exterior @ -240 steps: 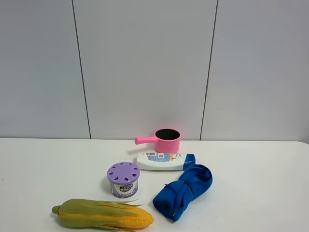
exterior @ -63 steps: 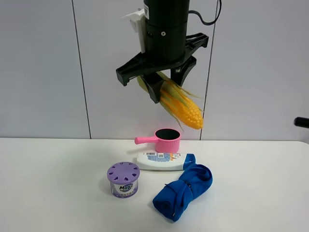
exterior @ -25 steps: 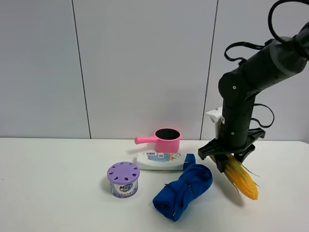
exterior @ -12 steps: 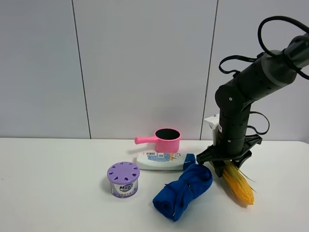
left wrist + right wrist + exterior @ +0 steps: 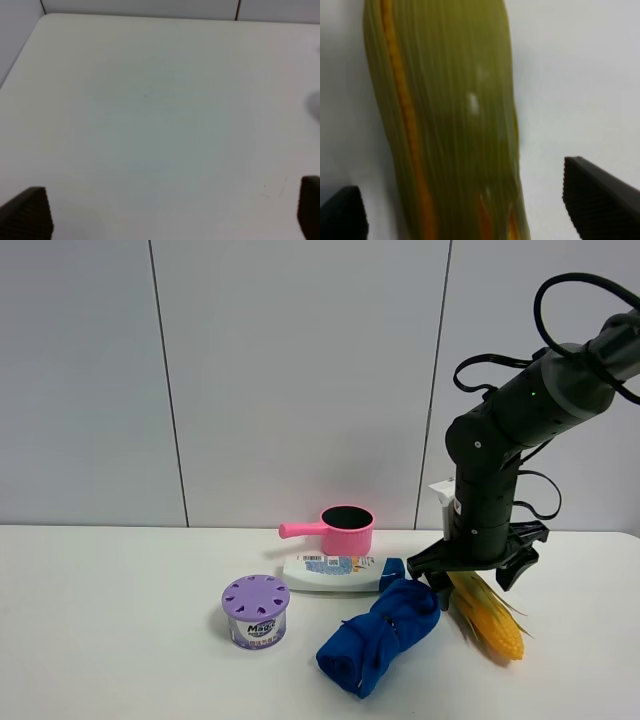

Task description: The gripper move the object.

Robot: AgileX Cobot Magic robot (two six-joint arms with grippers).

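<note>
The jaws of the right gripper (image 5: 473, 580) stand spread, one on each side of the husk end of the ear of corn (image 5: 490, 618). The right wrist view shows bare surface (image 5: 570, 75) between one finger and the green husk, so nothing is grasped. The ear appears to lie on the surface at the right of the scene, yellow tip toward the near edge. It is just right of the rolled blue cloth (image 5: 380, 635) and well apart from the purple-lidded can (image 5: 256, 612). The step in hand is judged to be release and retreat. Keep the jaws fully spread and raise the arm straight up, because sideways drift could catch the loose husk strands and roll or drag the ear. Avoid any movement to the left, where the cloth lies close. The left gripper (image 5: 168, 210) hangs over bare surface with its jaws wide apart and empty, and it needs no action.
</note>
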